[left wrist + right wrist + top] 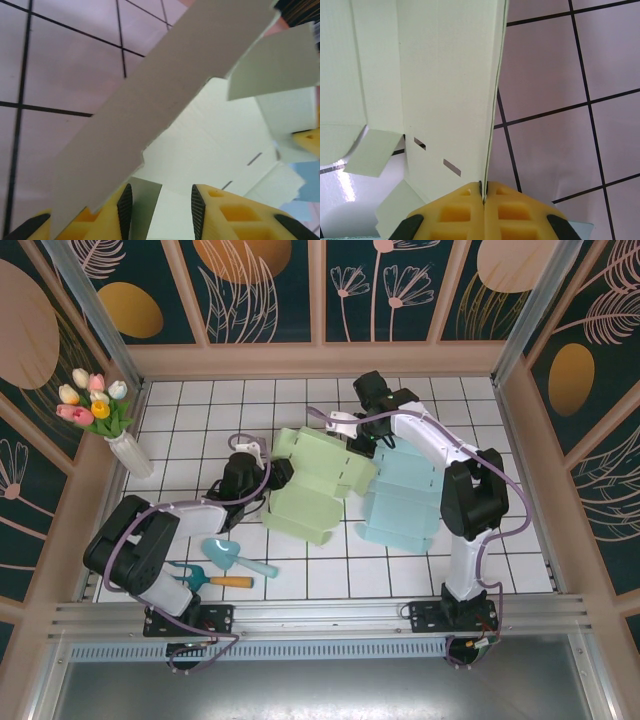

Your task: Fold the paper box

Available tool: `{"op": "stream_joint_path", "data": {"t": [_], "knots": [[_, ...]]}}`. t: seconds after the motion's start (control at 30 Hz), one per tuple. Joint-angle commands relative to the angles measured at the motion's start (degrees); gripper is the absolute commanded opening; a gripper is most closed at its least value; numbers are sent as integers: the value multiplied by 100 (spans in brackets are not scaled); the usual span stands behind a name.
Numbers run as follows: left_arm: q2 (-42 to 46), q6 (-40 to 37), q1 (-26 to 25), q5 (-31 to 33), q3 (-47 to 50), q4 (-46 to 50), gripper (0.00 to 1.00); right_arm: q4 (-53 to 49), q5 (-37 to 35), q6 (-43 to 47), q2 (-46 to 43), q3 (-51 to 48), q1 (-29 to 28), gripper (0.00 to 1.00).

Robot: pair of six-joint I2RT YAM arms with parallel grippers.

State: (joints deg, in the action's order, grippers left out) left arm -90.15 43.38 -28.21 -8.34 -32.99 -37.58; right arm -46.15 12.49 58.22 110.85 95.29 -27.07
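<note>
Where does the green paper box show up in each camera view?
Top external: the green paper box lies mid-table, between the left gripper and the right gripper.
Left wrist: its flap runs diagonally from lower left to upper right, above the gripper's fingers.
Right wrist: its panel occupies the upper left, with its edge pinched by the shut gripper.
Shared landmark: the white tiled table with dark grid lines.

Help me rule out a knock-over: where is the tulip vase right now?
In the top external view, the tulip vase stands upright at the left edge of the table, left of the green paper box.
</note>
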Motion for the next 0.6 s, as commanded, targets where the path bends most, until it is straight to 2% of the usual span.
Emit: {"op": "stream_joint_path", "data": {"t": [0.0, 0.3, 0.37, 0.43, 0.57], "knots": [[-204, 301, -75, -483, -164, -593, 38, 69, 21, 172, 13, -89, 14, 0], [-988, 563, -77, -818, -246, -1154, 38, 193, -36, 252, -64, -251, -40, 0], [-839, 439, -79, -757, -159, -1115, 38, 299, -183, 299, -95, -345, -46, 0], [-320, 182, -80, -530, -81, -773, 40, 493, -358, 322, -174, -478, -46, 0], [760, -374, -80, 280, 295, -34, 45, 1225, -626, 503, -572, -972, -79, 0]]}}
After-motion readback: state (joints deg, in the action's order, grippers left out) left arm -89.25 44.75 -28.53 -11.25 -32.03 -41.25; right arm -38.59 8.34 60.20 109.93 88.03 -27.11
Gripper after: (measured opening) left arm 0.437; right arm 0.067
